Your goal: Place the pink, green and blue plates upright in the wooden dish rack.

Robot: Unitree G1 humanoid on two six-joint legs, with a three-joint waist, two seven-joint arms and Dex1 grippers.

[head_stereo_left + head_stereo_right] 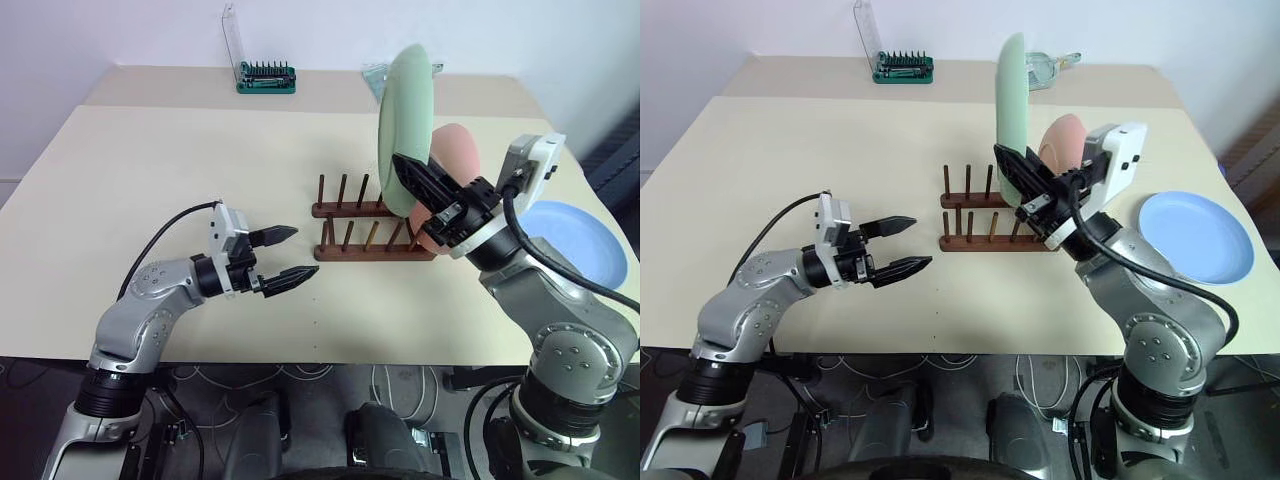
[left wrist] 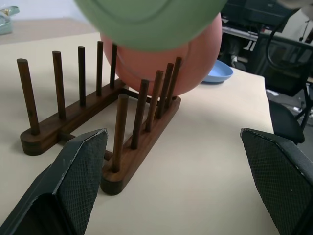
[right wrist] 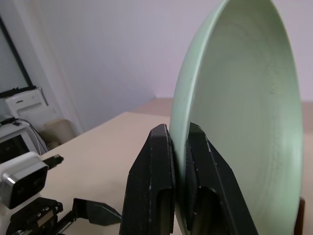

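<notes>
Your right gripper is clamped on the rim of the green plate, upright above the wooden rack where the pink plate already stands, so you should now lower it between free pegs, while the left gripper waits wide open and the blue plate lies on the table.

Readable text: none on any surface in view
Plates: plain, no marks or lettering
Wooden dish rack: no label or brand
Green tool case at the far table edge: any print too small to make out
Robot arms: no legible markings
</notes>
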